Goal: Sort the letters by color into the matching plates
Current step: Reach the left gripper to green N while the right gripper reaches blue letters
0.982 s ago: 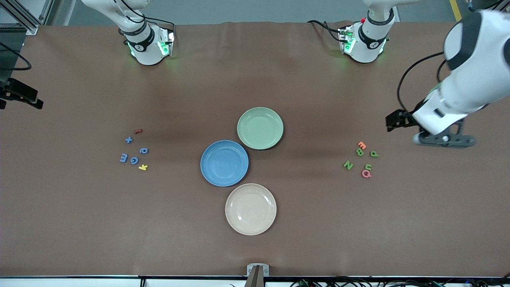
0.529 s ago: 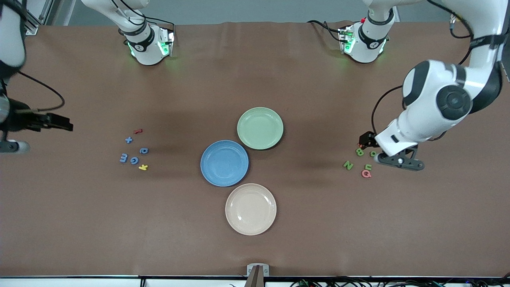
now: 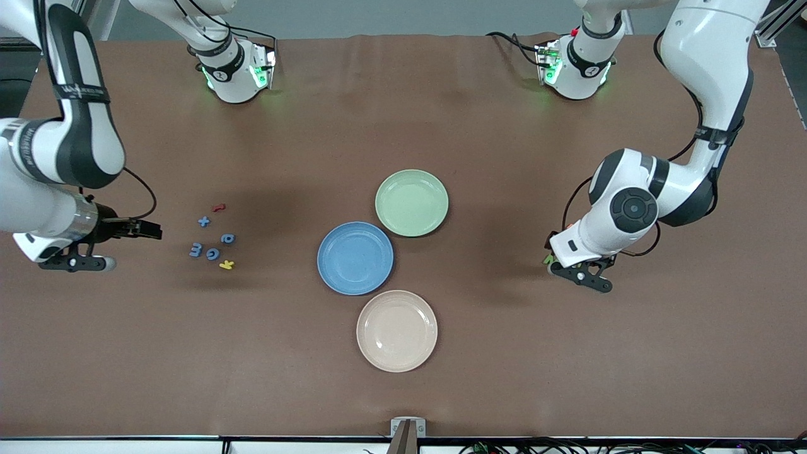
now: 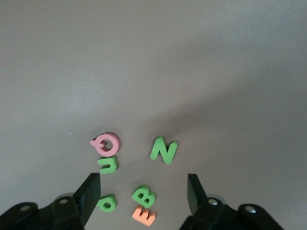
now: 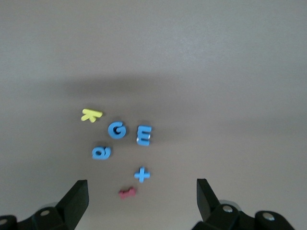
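From my remote station: the left gripper (image 4: 143,191) – jaws spread – has swung in low over the green letters (image 4: 163,150) at the left arm's end of the counter (image 3: 504,353). The right gripper (image 5: 142,196), jaws also spread, has advanced beside the blue letters (image 3: 212,253). Blue plate (image 3: 355,258) and green plate (image 3: 412,202) sit mid-counter, rims nearly touching – a third plate just below the blue one.

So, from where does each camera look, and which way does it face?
Front view: high across the table, facing both arms, three plates mid-table.
Left wrist view: on the left arm, looking down between the open left gripper at the green letters.
Right wrist view: above the blue letters, right gripper open.
Shared: front also shows the blue letters.
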Controlling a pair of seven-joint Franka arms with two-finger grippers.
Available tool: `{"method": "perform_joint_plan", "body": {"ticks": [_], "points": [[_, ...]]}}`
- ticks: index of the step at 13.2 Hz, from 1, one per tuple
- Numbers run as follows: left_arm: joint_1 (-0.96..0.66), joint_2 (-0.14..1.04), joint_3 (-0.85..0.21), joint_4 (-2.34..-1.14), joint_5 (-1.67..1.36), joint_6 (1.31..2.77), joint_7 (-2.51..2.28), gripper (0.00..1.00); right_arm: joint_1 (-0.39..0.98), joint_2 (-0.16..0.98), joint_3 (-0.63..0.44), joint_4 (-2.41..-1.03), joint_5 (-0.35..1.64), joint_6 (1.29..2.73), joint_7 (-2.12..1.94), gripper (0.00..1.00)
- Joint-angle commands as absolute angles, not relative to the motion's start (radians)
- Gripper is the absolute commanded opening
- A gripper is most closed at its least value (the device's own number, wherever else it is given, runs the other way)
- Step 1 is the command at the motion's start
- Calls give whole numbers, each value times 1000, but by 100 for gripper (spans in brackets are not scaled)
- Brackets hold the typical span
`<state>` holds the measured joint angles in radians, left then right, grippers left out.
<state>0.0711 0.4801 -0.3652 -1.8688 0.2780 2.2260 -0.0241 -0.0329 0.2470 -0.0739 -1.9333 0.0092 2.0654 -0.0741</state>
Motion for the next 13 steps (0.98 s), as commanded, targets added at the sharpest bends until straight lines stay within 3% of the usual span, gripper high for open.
{"method": "perform_joint_plan", "body": {"ticks": [1,3,9,13], "points": [[81,505,-374,-1907,295,2275,-15,76,-43,218,-63,-2118,-2,2294,-83,98],[83,535,-374,-1927,295,2331,-15,72,-41,262,-64,-2187,-2,2445,-83,95],[93,586,-373,-1925,298,2356,50,57,-44,409,-63,-2172,0,2539,-81,85],[109,615,-371,-1924,298,2393,78,56,-41,465,-63,-2134,6,2553,-80,76]]}}
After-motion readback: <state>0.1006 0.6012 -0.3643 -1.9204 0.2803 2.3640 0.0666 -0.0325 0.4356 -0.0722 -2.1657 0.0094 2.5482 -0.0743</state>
